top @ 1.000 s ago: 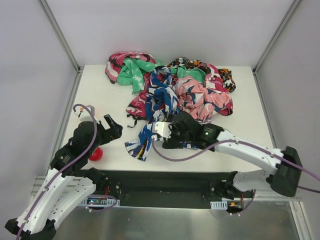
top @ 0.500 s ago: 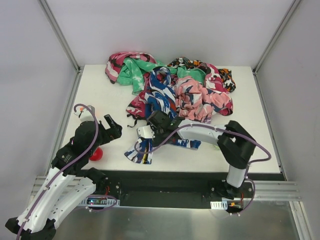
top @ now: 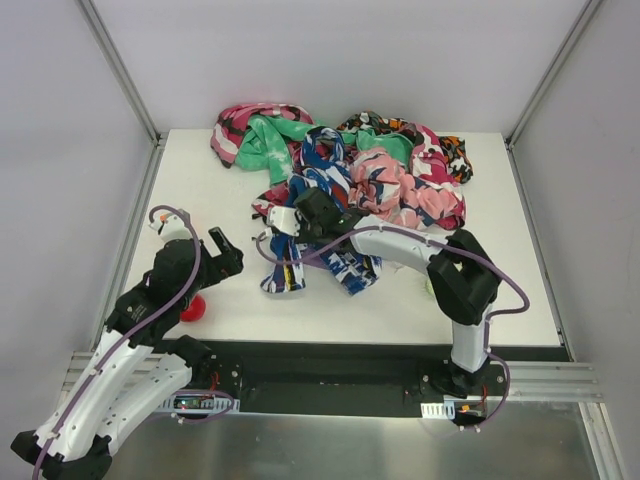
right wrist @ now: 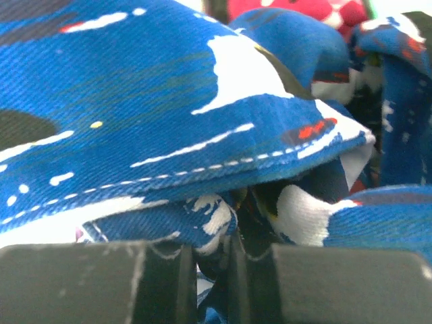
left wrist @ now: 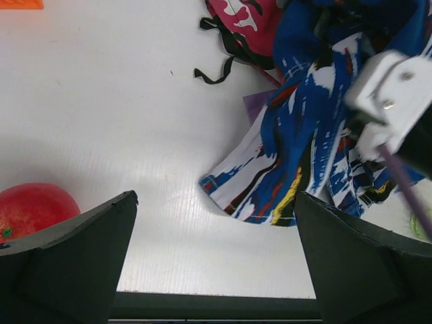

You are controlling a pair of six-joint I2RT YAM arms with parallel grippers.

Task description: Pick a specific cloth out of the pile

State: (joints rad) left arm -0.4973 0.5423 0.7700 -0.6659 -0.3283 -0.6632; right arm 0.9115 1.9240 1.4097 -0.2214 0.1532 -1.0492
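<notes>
The pile (top: 390, 175) of patterned garments lies at the back of the table. My right gripper (top: 300, 232) is at the pile's front left, shut on a fold of the blue-white patterned cloth (top: 335, 262). In the right wrist view that cloth (right wrist: 169, 101) fills the frame and is pinched between the closed fingers of the right gripper (right wrist: 212, 270). A small lilac sliver of the cloth (left wrist: 258, 106) peeks out from under the blue-white cloth (left wrist: 304, 148); the rest is hidden. My left gripper (top: 228, 252) stands open and empty over bare table, left of the pile, shown as the left gripper (left wrist: 216, 199).
A red ball (top: 192, 308) lies beside the left arm, also visible as the ball (left wrist: 34, 206). Black straps (left wrist: 219, 64) trail from a magenta garment at the pile's left edge. Metal frame posts border the white table (top: 200, 190).
The right gripper has shut on the blue-white cloth and moved back and left toward the pile, dragging and bunching the cloth. The left arm has not moved.
</notes>
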